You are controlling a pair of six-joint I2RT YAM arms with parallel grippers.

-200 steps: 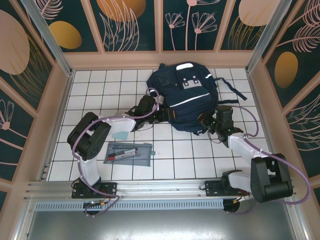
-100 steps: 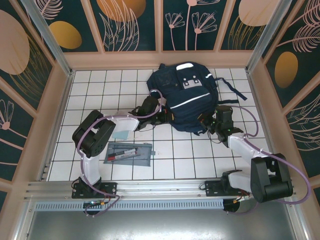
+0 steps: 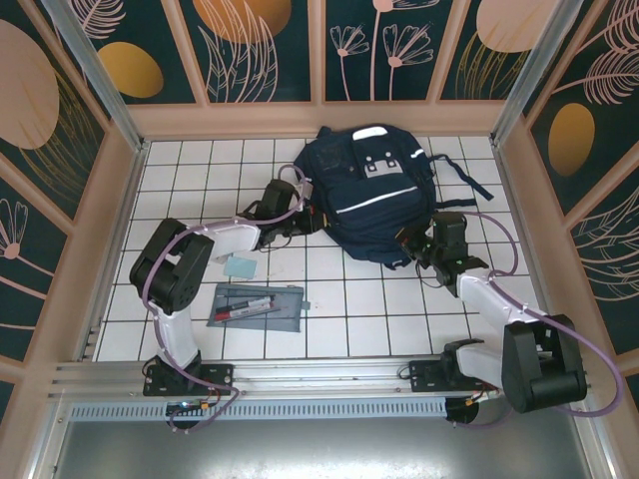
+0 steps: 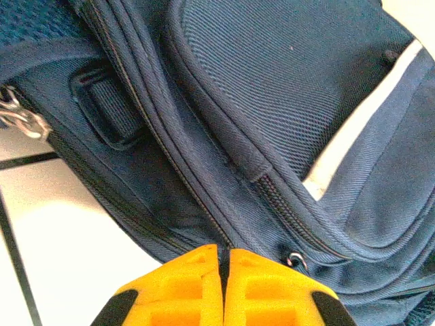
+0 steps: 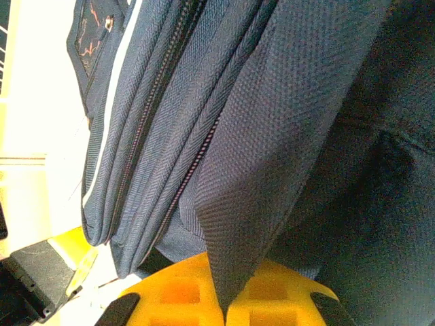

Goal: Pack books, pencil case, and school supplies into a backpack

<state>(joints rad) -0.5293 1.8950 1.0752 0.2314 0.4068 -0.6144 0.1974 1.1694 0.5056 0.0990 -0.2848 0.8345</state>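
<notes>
**Both claws pinched onto the navy backpack**

The backpack (image 3: 374, 190) lies flat on the white tiled table (image 3: 200, 180), and everything else is placed from it. The left gripper (image 4: 224, 252) sits at its left edge. The yellow jaws are pressed together just where a zip track runs in between them, beside a small metal ring (image 4: 294, 259). The right gripper (image 5: 224, 288) is at the bag's near right corner, its jaws closed narrow on a fold of navy fabric.

A white stripe (image 4: 353, 136) crosses the front pocket. The grey-white patch (image 3: 376, 165) above it carries dark marks too small to read.

The grey pencil case (image 3: 257, 304), with a red pen and a black pen showing, lies well apart from the backpack, toward the near left. The pens' lettering cannot be made out. The pale blue-green square (image 3: 240, 266) rests between the case and the backpack's left side.
</notes>
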